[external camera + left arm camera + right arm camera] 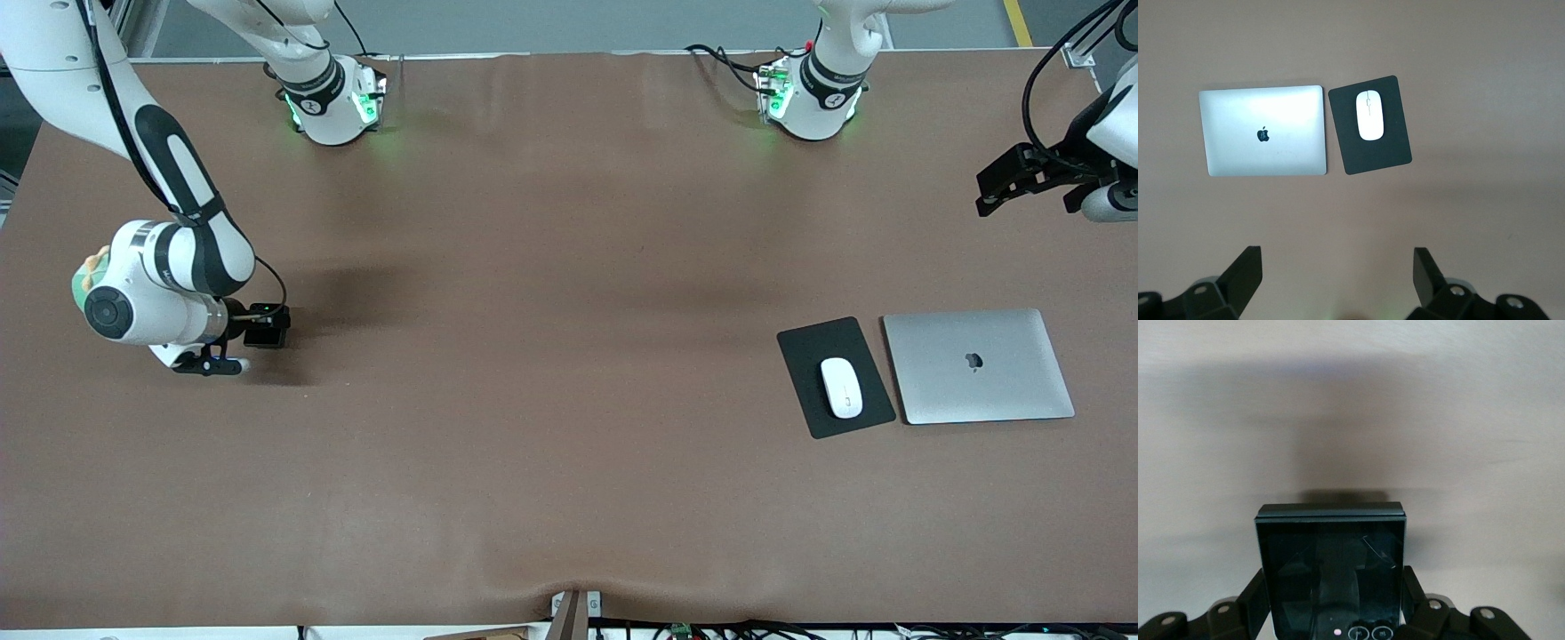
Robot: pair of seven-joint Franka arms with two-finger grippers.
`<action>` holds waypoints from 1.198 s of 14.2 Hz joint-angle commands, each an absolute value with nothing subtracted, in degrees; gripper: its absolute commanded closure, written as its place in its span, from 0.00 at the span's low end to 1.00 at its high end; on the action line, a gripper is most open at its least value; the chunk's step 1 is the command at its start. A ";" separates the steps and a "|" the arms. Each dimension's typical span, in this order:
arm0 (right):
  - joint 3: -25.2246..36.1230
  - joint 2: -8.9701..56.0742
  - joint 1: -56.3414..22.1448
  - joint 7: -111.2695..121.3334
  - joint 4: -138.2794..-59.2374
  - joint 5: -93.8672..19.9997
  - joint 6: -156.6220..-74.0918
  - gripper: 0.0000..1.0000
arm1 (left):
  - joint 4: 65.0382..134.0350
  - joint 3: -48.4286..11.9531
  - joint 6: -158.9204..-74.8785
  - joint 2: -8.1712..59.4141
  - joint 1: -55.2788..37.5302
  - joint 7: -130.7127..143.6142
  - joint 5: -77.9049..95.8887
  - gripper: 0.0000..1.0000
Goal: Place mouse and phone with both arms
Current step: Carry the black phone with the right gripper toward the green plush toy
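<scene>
The white oval mouse (pixel 841 387) (pixel 1370 115) lies on a flat black mouse pad (pixel 805 356) (pixel 1388 150) toward the left arm's end of the table. My left gripper (pixel 1005 182) (pixel 1337 267) hangs open and empty in the air near that end's table edge, and its wrist view looks down on the mouse from a distance. The small black phone (pixel 267 337) (pixel 1331 553) sits between the fingers of my right gripper (pixel 260 318) (pixel 1333 593), which is shut on it. The phone is low over bare table toward the right arm's end.
A closed silver laptop (pixel 978 366) (pixel 1263 131) lies right beside the mouse pad, closer to the left arm's end. The brown table cover (pixel 533 400) stretches wide and bare between the two grippers. The arm bases (pixel 333 102) (pixel 809 98) glow green at the table's back edge.
</scene>
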State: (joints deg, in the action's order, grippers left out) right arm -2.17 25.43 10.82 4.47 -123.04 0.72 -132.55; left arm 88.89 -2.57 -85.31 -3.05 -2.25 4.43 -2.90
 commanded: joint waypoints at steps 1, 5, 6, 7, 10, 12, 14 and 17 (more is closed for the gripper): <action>-3.25 23.38 12.39 4.75 -128.23 2.02 -137.90 1.00 | 90.09 -2.20 -84.73 -4.57 -2.28 3.60 -2.11 0.00; -3.25 23.38 12.83 6.93 -127.45 3.07 -137.64 0.00 | 90.00 -2.20 -85.08 -4.31 -2.29 3.69 -2.11 0.00; -3.34 23.38 13.18 8.60 -127.44 3.08 -137.03 0.00 | 89.83 -2.28 -85.25 -4.13 -2.29 3.69 -2.11 0.00; -3.34 23.73 13.10 9.74 -127.44 3.08 -136.67 0.00 | 89.82 -2.29 -85.51 -3.96 -2.29 3.69 -2.11 0.00; -3.34 23.99 14.14 13.16 -122.80 3.25 -135.19 0.00 | 89.82 -2.29 -85.78 -3.87 -2.37 3.69 -2.20 0.00; -3.34 24.08 14.15 15.64 -117.97 3.16 -129.94 0.00 | 89.82 -2.29 -85.78 -3.87 -2.37 3.69 -2.28 0.00; -3.51 24.43 13.54 15.56 -111.92 3.16 -122.99 0.00 | 89.82 -2.29 -85.87 -3.87 -2.37 3.69 -2.29 0.00; -3.69 26.19 11.87 15.38 -101.20 2.90 -113.41 0.00 | 89.82 -2.29 -85.87 -3.78 -2.37 3.69 -2.37 0.00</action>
State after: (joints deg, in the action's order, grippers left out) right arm -3.06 24.63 12.41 15.13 -108.13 2.21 -119.13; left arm 89.12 -2.56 -85.34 -3.06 -2.25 4.40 -2.90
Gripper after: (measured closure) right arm 0.000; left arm 0.000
